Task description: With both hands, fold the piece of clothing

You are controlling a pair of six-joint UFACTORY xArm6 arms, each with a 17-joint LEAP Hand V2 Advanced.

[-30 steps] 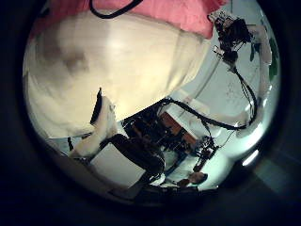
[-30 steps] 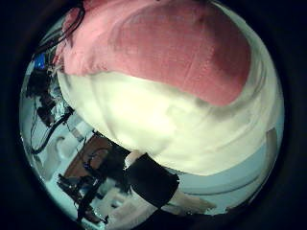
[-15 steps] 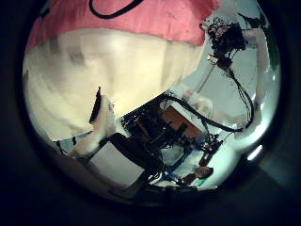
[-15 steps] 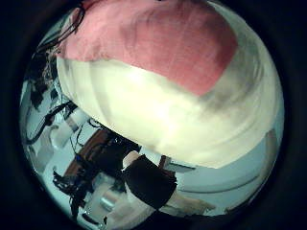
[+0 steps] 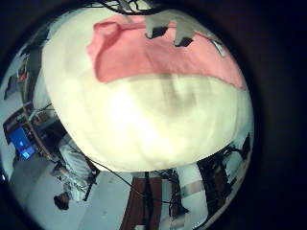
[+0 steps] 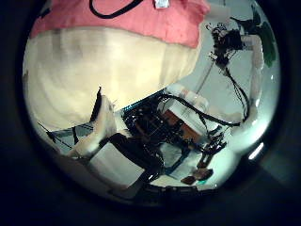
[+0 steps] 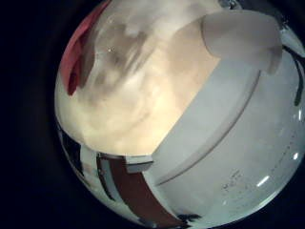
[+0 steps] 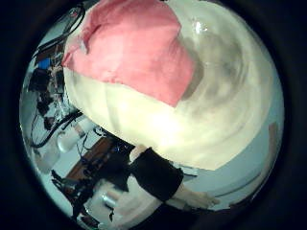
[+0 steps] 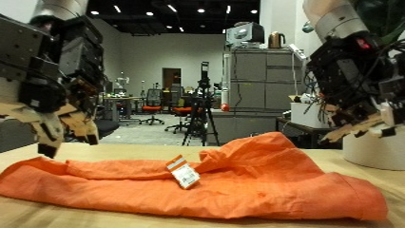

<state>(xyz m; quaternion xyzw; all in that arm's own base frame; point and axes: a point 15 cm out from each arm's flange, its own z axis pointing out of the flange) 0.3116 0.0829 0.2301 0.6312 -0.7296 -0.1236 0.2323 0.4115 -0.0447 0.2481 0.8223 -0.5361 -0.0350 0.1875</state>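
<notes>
While the orange garment (image 9: 190,176) is folded over on the table (image 9: 380,180) (white tag showing), the left hand (image 9: 57,81) and right hand (image 9: 355,81) are held above it, fingers loose, nothing grasped.

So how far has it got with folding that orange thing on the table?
Partly done, by the look of it. The orange garment lies rumpled on the table, its tag showing, with a long fold along its front edge. Nothing is in hand: the left robot hand and the right robot hand both hang above the cloth with loose fingers, touching nothing. Further folding is left to do.
</notes>
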